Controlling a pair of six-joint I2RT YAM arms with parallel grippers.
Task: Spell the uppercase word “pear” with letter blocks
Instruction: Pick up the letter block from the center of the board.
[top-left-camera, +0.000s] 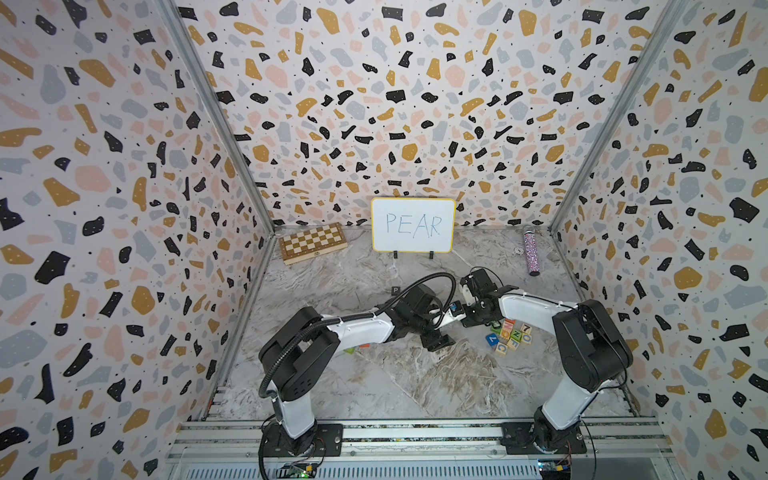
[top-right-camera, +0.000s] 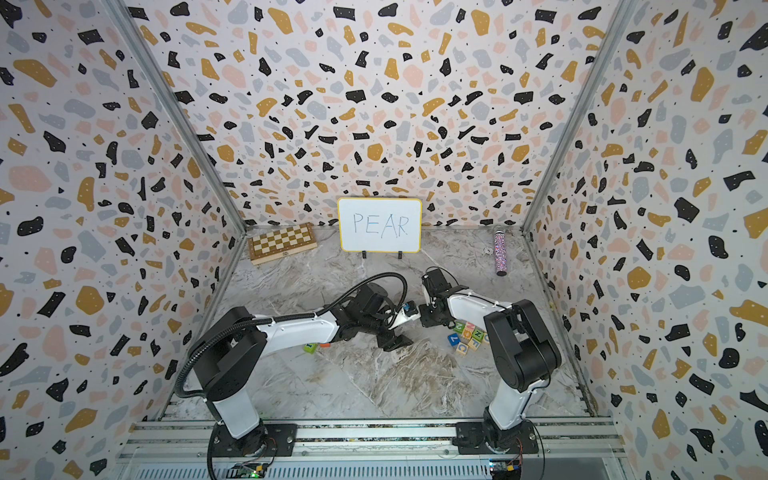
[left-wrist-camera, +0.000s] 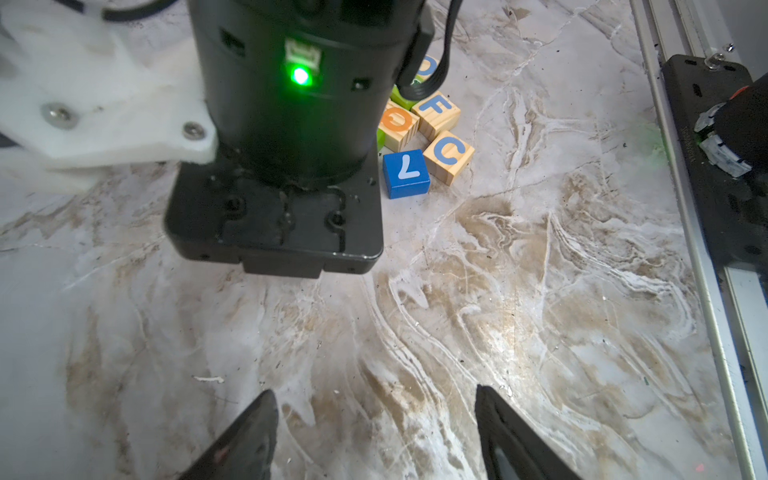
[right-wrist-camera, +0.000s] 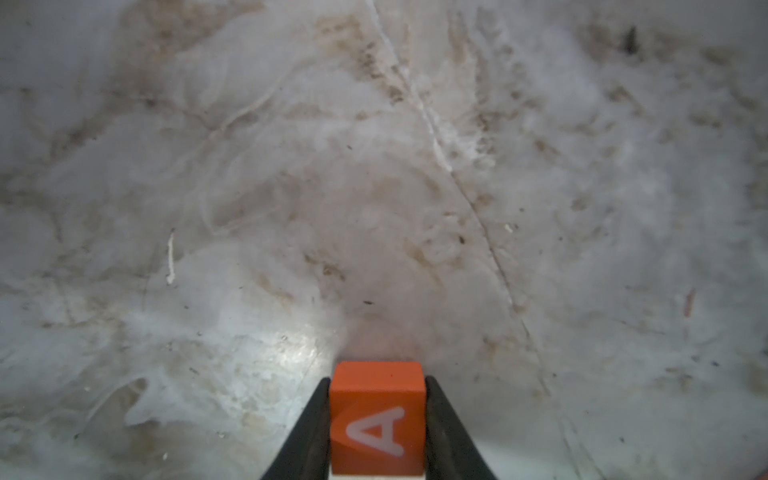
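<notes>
Right pincer (right-wrist-camera: 377, 382): clenched on the orange-red A block (right-wrist-camera: 377, 419), which hangs above bare marble table (right-wrist-camera: 374, 166).
Left pincer (left-wrist-camera: 374, 392): spread, with nothing between its fingers, over bare table beside the right arm's wrist.
P block (top-left-camera: 395, 290): black, alone on the table in front of the PEAR whiteboard (top-left-camera: 412, 224).
E and R: you cannot pick them out. An orange-red cube (top-right-camera: 325, 345) peeks from under the left arm beside a green cube (top-right-camera: 309, 347), with its letter hidden.
Spare pile (top-left-camera: 511, 332): clustered under the right forearm.
Risk, spacing: A is the third letter, so if you set it just beside P, E will have no slot.
Risk, facing: the A lies sideways in the grip, so a straight drop could leave it turned or facing away from the reader.
Risk, slip: only the fingertips pinch the cube, so it may tip on release.
Risk, arms: both wrists crowd the centre, so a swing toward P could make them clash.
Risk, wrong cube: the hidden orange-red letter may not be R, so read it first.
</notes>
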